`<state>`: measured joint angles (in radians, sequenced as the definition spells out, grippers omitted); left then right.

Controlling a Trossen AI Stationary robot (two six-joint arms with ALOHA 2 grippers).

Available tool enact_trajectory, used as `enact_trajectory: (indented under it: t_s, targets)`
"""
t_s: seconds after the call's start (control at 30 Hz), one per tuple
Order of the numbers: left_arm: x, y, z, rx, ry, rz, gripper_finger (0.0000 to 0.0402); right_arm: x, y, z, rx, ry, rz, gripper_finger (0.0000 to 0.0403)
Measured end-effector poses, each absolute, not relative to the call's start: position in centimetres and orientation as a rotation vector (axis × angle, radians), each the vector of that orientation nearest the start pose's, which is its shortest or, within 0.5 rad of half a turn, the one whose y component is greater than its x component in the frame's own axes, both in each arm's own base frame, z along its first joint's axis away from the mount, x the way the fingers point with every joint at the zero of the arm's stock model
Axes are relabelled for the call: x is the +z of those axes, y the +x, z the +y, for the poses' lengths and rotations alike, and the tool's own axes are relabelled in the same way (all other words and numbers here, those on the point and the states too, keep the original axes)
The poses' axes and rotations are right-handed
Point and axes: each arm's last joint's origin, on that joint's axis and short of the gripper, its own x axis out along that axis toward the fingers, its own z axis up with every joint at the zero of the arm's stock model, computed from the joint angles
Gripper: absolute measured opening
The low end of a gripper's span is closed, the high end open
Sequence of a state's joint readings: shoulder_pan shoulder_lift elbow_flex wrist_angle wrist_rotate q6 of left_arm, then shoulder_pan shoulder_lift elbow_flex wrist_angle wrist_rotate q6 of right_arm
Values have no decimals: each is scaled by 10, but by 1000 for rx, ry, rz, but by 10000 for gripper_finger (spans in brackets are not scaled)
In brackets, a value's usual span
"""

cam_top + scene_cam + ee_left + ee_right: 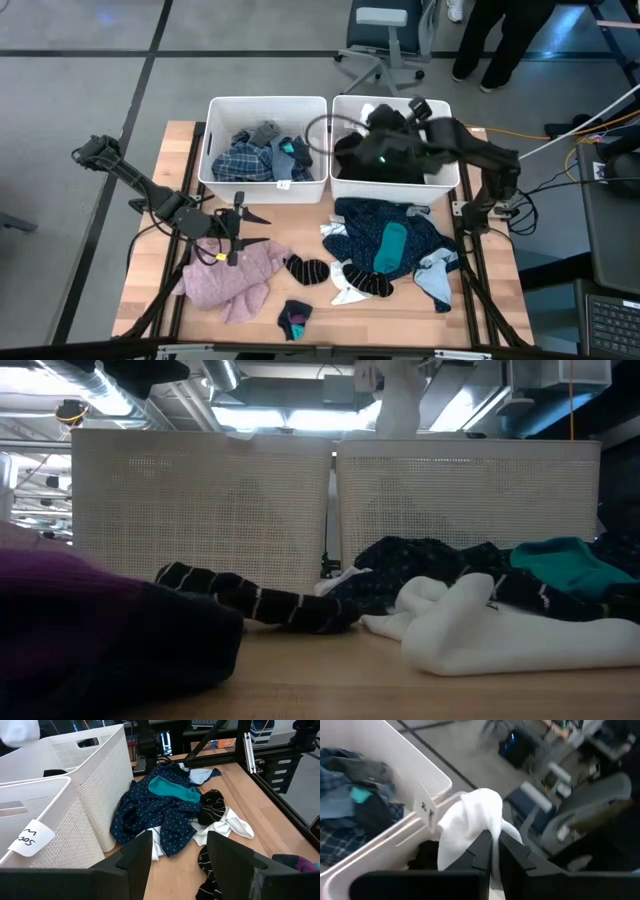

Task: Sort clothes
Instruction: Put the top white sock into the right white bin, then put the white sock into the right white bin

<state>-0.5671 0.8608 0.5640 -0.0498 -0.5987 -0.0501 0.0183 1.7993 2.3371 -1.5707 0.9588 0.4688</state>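
Note:
My right gripper (385, 118) hangs over the right white bin (345, 100), shut on a white cloth (470, 820). My left gripper (258, 229) is open and empty, well above the table's left half at the far edge of the pink fuzzy top (235, 275). The navy dotted cloth (370, 225) lies heaped on the table's right half with a teal piece (392, 245) on it. Striped black socks (308, 268), white pieces (345, 292) and a small dark sock (295, 318) lie near the front. The blue plaid shirt (245, 160) lies in the left bin (265, 103). My right gripper pinches a bunched fold of the white cloth (492, 837) between its two fingers. The cloth bulges out past the fingertips, lifted clear above the black garments (422, 855) in the right bin.
The two bins stand side by side at the table's far edge. A light blue piece (435, 280) lies at the front right. An office chair (385, 40) and a person's legs (500, 40) are beyond the table. Bare wood shows between the bins and the pink top.

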Motion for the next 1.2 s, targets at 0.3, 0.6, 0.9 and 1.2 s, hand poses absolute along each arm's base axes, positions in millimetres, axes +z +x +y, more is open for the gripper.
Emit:
enact_trajectory:
  t_s: [0.3, 0.6, 0.9, 1.2]
  targets:
    - [256, 165, -86, 39, 151, 307, 180, 412, 317, -59, -1040, 33, 968, 31]
    - [256, 165, -86, 39, 150, 306, 180, 350, 319, -78, -1105, 1, 1207, 106]
    - [256, 165, -86, 39, 154, 306, 180, 366, 319, -71, -966, 130, 1201, 228]
    - [256, 165, -86, 40, 148, 306, 180, 399, 329, 11, -691, 97, 1027, 250]
